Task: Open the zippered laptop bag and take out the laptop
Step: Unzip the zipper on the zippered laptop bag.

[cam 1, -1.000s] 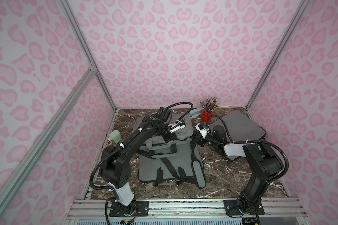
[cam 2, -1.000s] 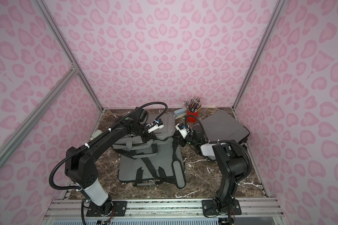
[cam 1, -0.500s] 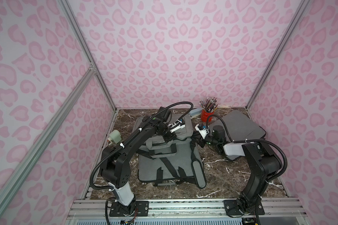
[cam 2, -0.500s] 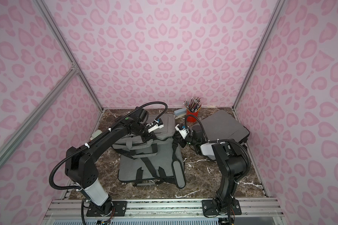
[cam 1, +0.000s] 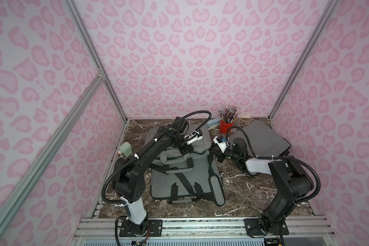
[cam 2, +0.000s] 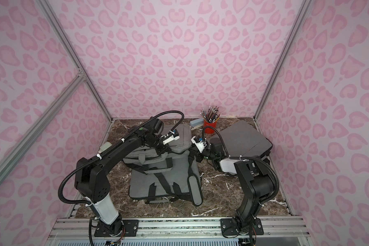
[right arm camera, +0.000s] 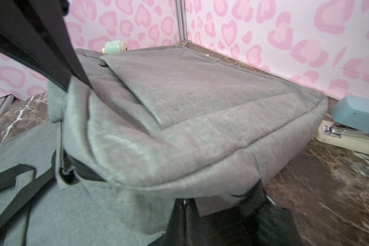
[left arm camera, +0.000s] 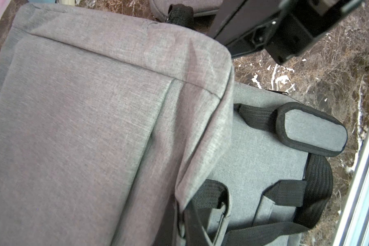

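A red cup [cam 1: 227, 126] full of pencils stands at the back of the marble surface [cam 1: 254, 191], near the pink heart-print wall [cam 1: 190, 53]. Just beside it lies a stapler [right arm camera: 358, 119], blue on top with a cream base. A mint-green round item [cam 1: 125, 148] sits well apart, at the surface's left edge.

Laptop bag [cam 1: 162, 185] at centre, pencil cup [cam 1: 225, 127] behind it, flat case [cam 1: 262, 138] to its right

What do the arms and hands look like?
The left arm and right arm are black, each with one white link, a ribbed black cable hose held by white zip ties, and a white camera mount at the wrist. Left hand and right hand are black.
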You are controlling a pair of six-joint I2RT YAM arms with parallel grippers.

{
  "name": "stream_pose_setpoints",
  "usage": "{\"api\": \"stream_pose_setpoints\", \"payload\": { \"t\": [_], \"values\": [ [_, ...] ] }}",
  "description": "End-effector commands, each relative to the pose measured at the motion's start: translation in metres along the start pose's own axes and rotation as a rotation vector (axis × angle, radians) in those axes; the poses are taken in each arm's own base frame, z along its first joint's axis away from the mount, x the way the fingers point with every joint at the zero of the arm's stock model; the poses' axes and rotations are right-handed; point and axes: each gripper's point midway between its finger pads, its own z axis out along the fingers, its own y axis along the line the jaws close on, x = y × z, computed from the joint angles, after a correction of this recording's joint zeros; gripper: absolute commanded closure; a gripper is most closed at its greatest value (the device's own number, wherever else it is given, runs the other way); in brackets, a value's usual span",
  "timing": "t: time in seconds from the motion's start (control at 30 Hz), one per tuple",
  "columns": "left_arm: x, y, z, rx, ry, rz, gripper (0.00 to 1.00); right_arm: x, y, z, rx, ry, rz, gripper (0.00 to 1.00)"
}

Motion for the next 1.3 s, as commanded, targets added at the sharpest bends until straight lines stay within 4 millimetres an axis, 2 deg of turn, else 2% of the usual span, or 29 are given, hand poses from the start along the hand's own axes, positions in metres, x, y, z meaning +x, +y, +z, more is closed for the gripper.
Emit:
{"api": "stream_pose_setpoints", "payload": {
  "t": [0.0, 0.4, 0.6, 0.77, 0.9, 1.0, 1.27],
  "values": [
    [-0.016, 0.01, 0.0, -0.034, -0.047, 0.001, 0.97, -0.001, 0.015, -0.001, -0.024, -0.003, -0.004, 1.0],
    [-0.023, 0.022, 0.008, -0.066, -0.066, -0.014, 0.97, -0.01, 0.071, -0.011, -0.098, -0.018, 0.018, 1.0],
    [-0.033, 0.01, 0.013, 0.017, -0.119, -0.042, 0.97, -0.004, 0.093, 0.005, -0.084, 0.023, 0.02, 1.0],
    [-0.031, 0.001, 0.013, 0.056, -0.125, -0.043, 0.97, 0.004, 0.08, 0.019, 0.016, 0.07, 0.082, 1.0],
    [-0.025, -0.003, 0.013, 0.061, -0.117, -0.037, 0.97, -0.001, 0.081, 0.024, 0.029, 0.057, 0.147, 1.0],
    [-0.021, -0.002, 0.013, 0.049, -0.108, -0.038, 0.97, -0.001, 0.082, 0.022, 0.033, 0.056, 0.187, 0.94],
    [-0.013, 0.002, 0.016, 0.018, -0.078, -0.031, 0.97, 0.002, 0.082, 0.002, 0.073, 0.053, 0.306, 0.68]
  ]
}}
